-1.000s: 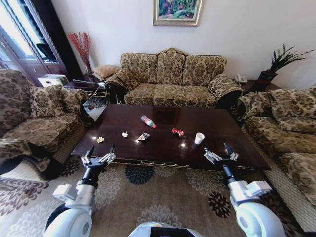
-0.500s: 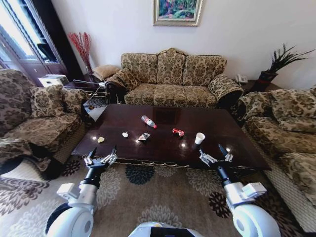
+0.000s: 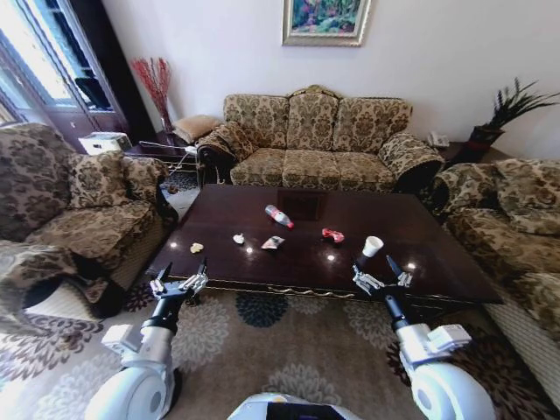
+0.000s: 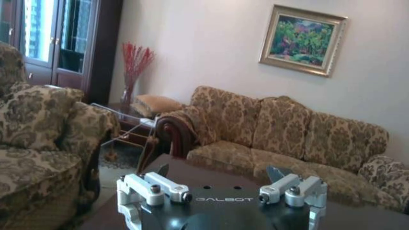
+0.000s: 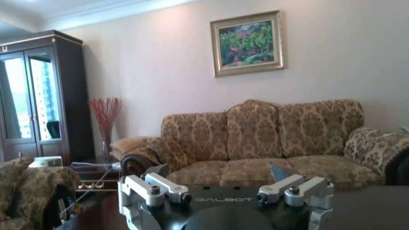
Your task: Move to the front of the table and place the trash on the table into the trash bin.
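- Ahead, in the head view, the table [image 3: 420, 236] lies broadside to the robot, its glossy dark top catching small light spots.
- Both arms reach forward toward its near edge. The left gripper [image 3: 178, 276] hovers at about 7 o'clock from the table's middle, just off the near left corner, over the carpet [image 3: 262, 341].
- The right gripper [image 3: 381, 271] hovers at about 5 o'clock, over the near edge.
- Each pincer stands wide, fingers spread and holding nothing; the left wrist view [image 4: 217, 184] and the right wrist view [image 5: 221, 184] show the same gap between the tips.
- On the table top the trash lies scattered and apart: a clear bottle [image 3: 279, 215] on its side at about 11 o'clock of the table's middle, a red wrapper [image 3: 332, 234] just right of centre, and a white cup [image 3: 373, 246] upright at about 4 o'clock, near the right gripper.
- A snack bag [image 3: 273, 242] lies toward 8 o'clock, a small white scrap [image 3: 238, 238] beside it at 9 o'clock, and a yellowish scrap [image 3: 197, 248] farther out near the left edge.
- Beyond the table, at 12 o'clock, stands a patterned sofa [image 3: 319, 144], with a framed painting [image 3: 326, 19] on the wall above it.
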